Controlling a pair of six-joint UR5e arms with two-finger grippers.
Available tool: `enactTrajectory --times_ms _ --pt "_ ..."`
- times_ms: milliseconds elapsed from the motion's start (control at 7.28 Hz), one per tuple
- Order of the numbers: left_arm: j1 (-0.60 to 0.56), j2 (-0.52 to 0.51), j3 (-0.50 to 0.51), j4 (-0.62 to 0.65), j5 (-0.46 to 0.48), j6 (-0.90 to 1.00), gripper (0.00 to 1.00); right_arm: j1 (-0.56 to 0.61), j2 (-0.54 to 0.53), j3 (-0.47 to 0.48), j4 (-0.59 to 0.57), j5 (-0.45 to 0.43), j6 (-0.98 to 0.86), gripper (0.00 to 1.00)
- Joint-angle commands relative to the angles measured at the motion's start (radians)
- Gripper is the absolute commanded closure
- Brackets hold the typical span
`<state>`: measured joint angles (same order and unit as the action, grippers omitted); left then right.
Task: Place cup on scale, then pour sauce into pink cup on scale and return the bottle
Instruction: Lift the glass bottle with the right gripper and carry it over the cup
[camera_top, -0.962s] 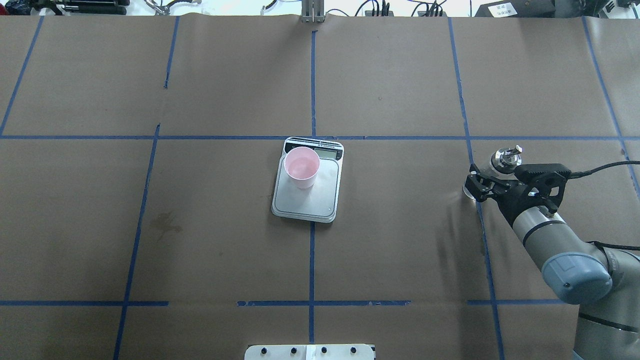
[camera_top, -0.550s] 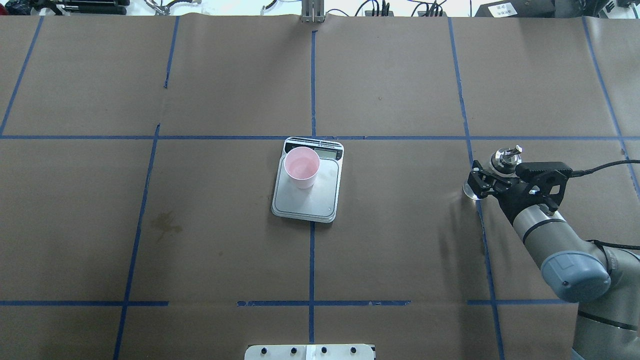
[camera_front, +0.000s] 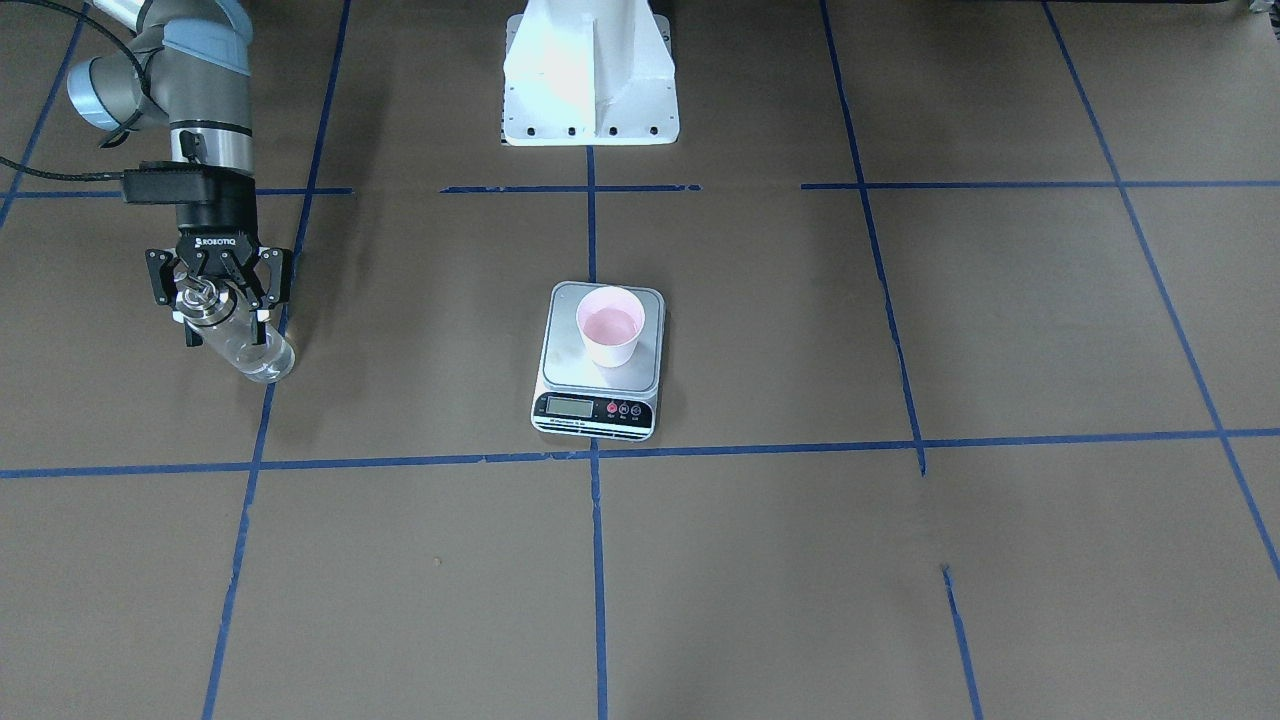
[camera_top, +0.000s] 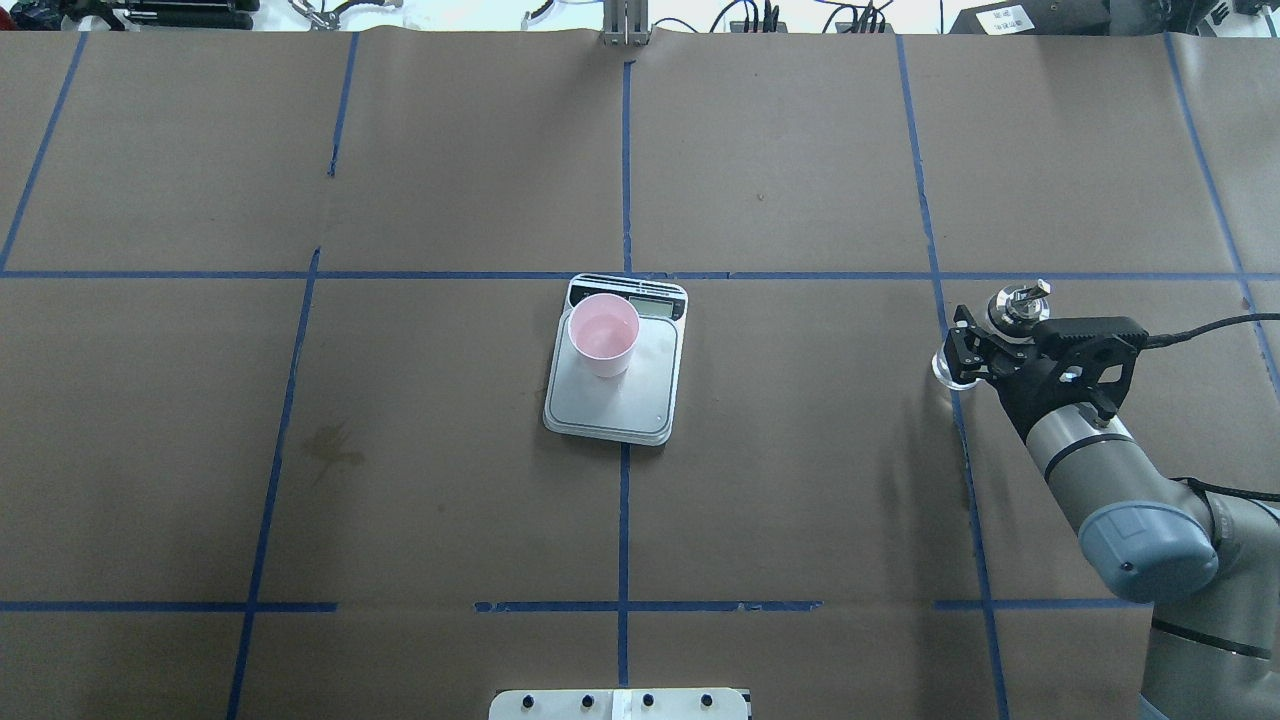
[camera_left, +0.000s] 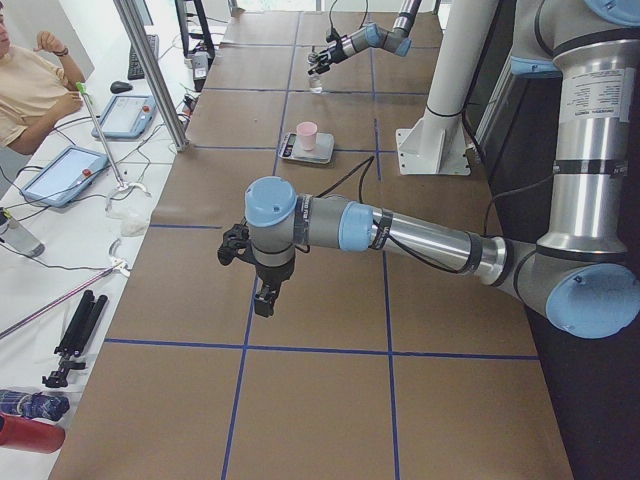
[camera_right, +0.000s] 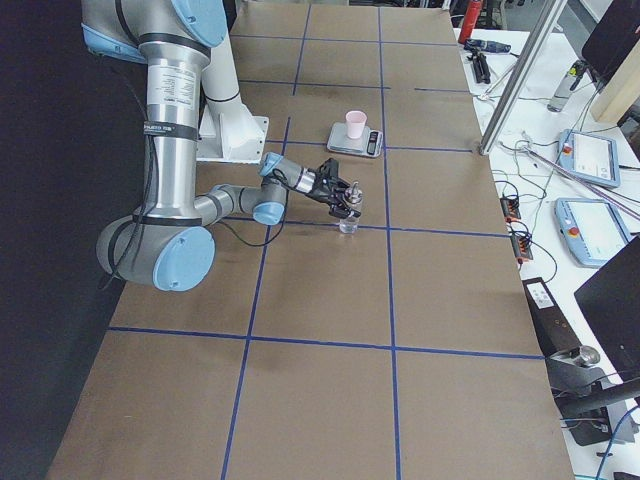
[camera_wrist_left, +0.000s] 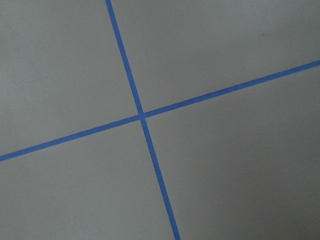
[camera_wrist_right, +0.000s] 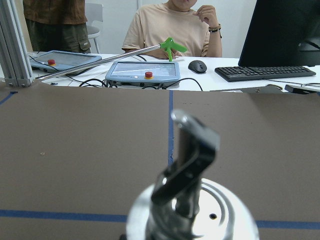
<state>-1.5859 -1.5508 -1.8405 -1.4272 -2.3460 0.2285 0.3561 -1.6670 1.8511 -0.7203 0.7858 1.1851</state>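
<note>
Pink cup (camera_top: 603, 333) stands on the scale (camera_top: 640, 402) mid-desk (camera_top: 800, 500); its contents are unclear. Right pincer (camera_front: 218, 305) pinches the clear glass bottle (camera_front: 248, 348), well apart. The left pincer is empty; I cannot tell whether it is open or closed.

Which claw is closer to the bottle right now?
Right. The right claw is at the neck of the bottle; the left claw hangs over the opposite end of the table, well away.

Counter (camera_top: 800, 500) under brown paper, gridded with blue tape lines (camera_top: 623, 520); dark stain (camera_top: 330, 445) left of centre. White pedestal (camera_front: 590, 70) at the near edge. Beyond the far edge: seated person (camera_wrist_right: 172, 30), tablets (camera_wrist_right: 142, 72), mouse (camera_wrist_right: 198, 66), keyboard (camera_wrist_right: 265, 72), monitor (camera_wrist_right: 285, 30), green-tipped rod (camera_wrist_right: 172, 47).
</note>
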Motion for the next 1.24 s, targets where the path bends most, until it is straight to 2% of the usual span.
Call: enactTrajectory --times_ms 0,275,550,824,962,1099 --pt "0.0 0.017 -0.002 0.001 0.001 0.0 0.0 0.0 0.003 0.051 -0.002 -0.014 -0.057 1.0" --pt "0.0 0.058 0.007 0.002 0.004 -0.009 0.0 0.0 0.022 0.073 -0.002 -0.011 -0.222 1.0" --pt "-0.002 0.113 0.004 0.001 0.001 -0.005 0.0 0.001 0.085 0.073 -0.014 -0.01 -0.3 1.0" --pt "-0.002 0.117 0.004 -0.001 0.002 -0.003 0.0 0.01 0.142 0.074 -0.019 -0.013 -0.443 1.0" --pt "-0.002 0.115 0.003 -0.001 0.002 -0.005 0.0 0.012 0.2 0.077 -0.104 -0.016 -0.484 1.0" --pt "0.0 0.115 0.003 -0.001 0.002 -0.003 0.0 0.012 0.319 0.077 -0.307 -0.049 -0.536 1.0"
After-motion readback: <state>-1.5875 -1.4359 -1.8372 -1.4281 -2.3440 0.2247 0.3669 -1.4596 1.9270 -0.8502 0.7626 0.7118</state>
